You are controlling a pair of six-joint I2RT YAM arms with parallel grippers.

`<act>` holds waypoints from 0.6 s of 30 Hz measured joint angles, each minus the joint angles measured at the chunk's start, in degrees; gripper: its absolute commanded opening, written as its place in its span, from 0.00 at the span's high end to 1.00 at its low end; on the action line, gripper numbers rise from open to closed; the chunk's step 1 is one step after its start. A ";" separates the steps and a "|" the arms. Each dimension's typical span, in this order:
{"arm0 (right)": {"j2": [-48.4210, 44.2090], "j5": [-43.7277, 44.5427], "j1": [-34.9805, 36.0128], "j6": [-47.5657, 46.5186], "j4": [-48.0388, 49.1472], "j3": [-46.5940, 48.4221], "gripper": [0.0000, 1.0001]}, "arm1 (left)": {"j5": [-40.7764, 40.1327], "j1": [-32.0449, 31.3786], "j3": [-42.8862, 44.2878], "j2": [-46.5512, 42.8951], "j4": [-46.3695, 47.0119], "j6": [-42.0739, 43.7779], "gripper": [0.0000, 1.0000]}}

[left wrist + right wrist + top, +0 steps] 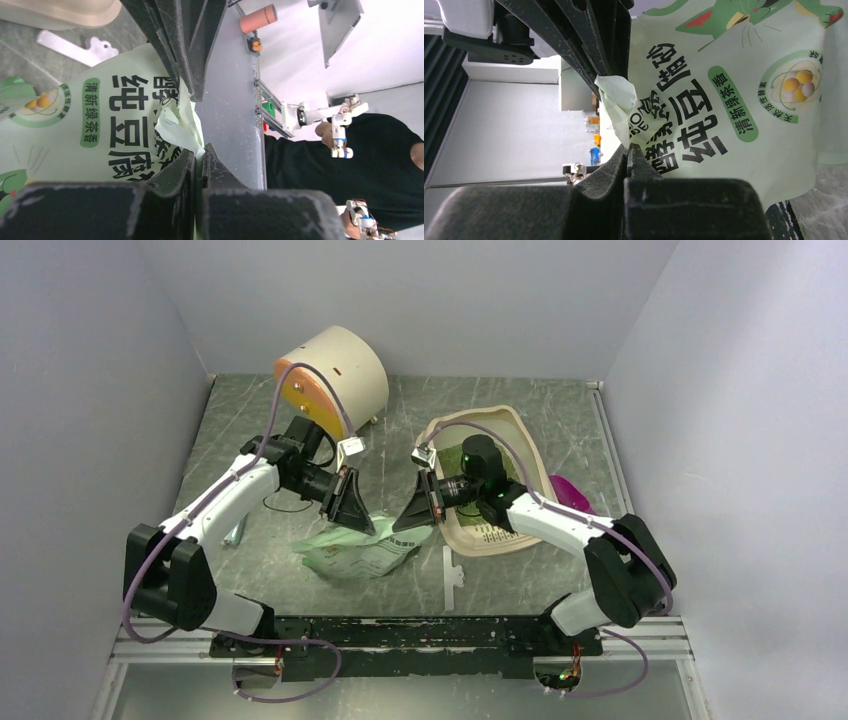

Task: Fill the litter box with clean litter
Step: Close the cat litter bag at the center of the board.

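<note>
Pinching the bag point(355, 552) by its thin top edge, mid-frame: left gripper point(200, 152) and right gripper point(629, 148) both clamping film. Soft, slippery, probably sagging heavy; folded edge is looking safest. Litter box point(520, 430) is sitting centre-right.

Your bench point(400, 410) has a grey-green marbled top, boxed in by 3 plain pale walls: the left wall point(80, 390), the back wall point(420, 300) and the right wall point(740, 390), all meeting it at its edges. A silver metal rail point(165, 648) runs along the near edge. The light falls soft and even, with only faint shadows on the marbling.
</note>
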 measured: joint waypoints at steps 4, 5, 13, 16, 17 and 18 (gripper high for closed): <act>0.98 -1.86 -0.50 0.17 0.28 0.00 1.00 | 4.42 0.07 -0.33 2.54 -2.23 4.85 0.95; 1.40 -2.36 -0.70 0.42 0.52 -0.02 1.00 | 5.14 0.07 -0.24 3.32 -2.84 5.77 0.95; 2.80 -3.85 -2.36 0.24 1.53 0.96 0.43 | 7.23 0.07 0.15 5.97 -7.06 8.79 0.95; 4.22 -3.54 -1.95 -0.85 1.31 4.28 0.42 | 7.06 0.09 -0.61 5.53 -6.84 7.67 0.95; 5.07 -3.58 -1.40 -1.14 1.33 5.75 0.43 | 6.93 0.09 -0.74 5.46 -6.78 7.17 0.95; 5.73 -3.63 -0.90 -1.27 1.38 6.71 0.45 | 6.78 0.09 -0.85 5.44 -6.51 6.71 0.95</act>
